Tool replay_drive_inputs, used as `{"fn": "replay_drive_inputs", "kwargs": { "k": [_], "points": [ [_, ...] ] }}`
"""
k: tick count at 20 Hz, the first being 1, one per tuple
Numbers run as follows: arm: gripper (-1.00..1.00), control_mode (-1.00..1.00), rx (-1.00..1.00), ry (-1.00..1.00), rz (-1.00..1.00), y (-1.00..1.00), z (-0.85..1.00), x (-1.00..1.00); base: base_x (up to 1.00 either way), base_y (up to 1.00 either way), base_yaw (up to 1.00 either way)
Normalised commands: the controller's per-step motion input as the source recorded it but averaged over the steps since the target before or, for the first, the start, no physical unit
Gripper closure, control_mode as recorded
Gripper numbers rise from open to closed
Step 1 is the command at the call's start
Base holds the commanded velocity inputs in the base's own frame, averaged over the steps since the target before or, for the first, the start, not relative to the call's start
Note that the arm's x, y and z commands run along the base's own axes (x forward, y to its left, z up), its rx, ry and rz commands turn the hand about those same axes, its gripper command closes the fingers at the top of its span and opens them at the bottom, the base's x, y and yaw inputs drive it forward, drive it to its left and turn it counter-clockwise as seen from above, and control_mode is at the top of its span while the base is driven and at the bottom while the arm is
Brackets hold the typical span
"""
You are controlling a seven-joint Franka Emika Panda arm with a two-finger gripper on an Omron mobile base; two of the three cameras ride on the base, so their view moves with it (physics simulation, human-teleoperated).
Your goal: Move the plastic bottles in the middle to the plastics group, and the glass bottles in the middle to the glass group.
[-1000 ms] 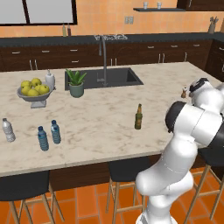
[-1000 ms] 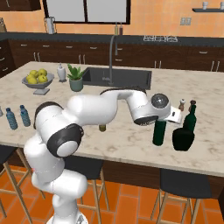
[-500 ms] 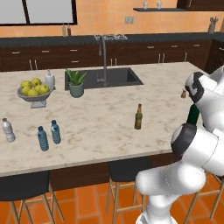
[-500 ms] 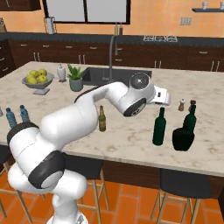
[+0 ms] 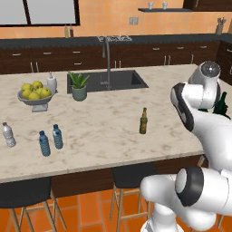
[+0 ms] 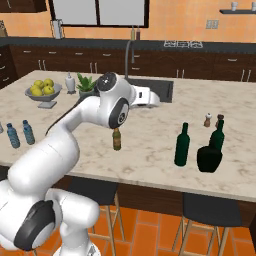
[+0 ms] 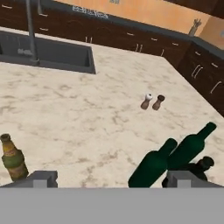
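1. Judging from how things lie, the slim dark green glass wine bottle (image 6: 182, 144) stands upright just beside the wide squat dark green bottle (image 6: 208, 158) and the tall-necked dark green bottle (image 6: 218, 133), so the green one reads as delivered to the glass group.
2. The gripper (image 7: 111, 180) hangs above the marble island counter (image 6: 150, 135) with its jaws spread wide and nothing between them; in the hand view the green bottles are by the right finger tip.
3. The short brown amber narrow-necked glass bottle (image 5: 143, 121) stands upright alone, well apart from the wine bottle, on the side toward the sink (image 5: 108, 80); in the hand view it sits at the far lower left (image 7: 12, 158).
4. Two small blue-tinted plastic water bottles (image 5: 50, 140) stand close together, far from the wine bottle at the counter's opposite end, with a clear greyish white-capped plastic bottle (image 5: 7, 134) near them. Both blue ones seem to be in the plastics group already, though I cannot tell which came from the middle.
5. The step in hand looks like the gap between carries: the empty gripper is free to go for the amber bottle.
6. The next move calls for swinging away from the wine bottle toward the amber bottle, lowering the wide jaws around its body below the neck, and closing without tipping it.
7. The small salt and pepper shakers (image 7: 152, 102) stand behind the wine bottle, out of that path.
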Motion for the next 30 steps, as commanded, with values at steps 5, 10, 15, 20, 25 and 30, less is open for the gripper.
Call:
{"fn": "replay_drive_inputs", "kwargs": {
  "k": [5,10,15,20,25,30],
  "points": [
    [-1.00,-1.00,-0.02,-0.05,0.09,1.00,0.08,-0.17,0.00,0.00,0.00],
    [-1.00,-1.00,0.06,-0.14,0.04,1.00,-0.01,-0.02,0.00,0.00,0.00],
    [-1.00,-1.00,0.05,-0.02,0.00,0.55,0.14,0.25,0.00,0.00,0.00],
    [-1.00,-1.00,0.10,0.04,0.04,0.00,0.22,0.04,0.00,0.00,0.00],
    [-1.00,-1.00,0.03,0.46,0.10,0.00,-0.35,0.28,0.00,0.00,0.00],
    [-1.00,-1.00,0.00,0.26,0.05,0.13,-0.75,0.19,0.00,0.00,0.00]
  ]
}}
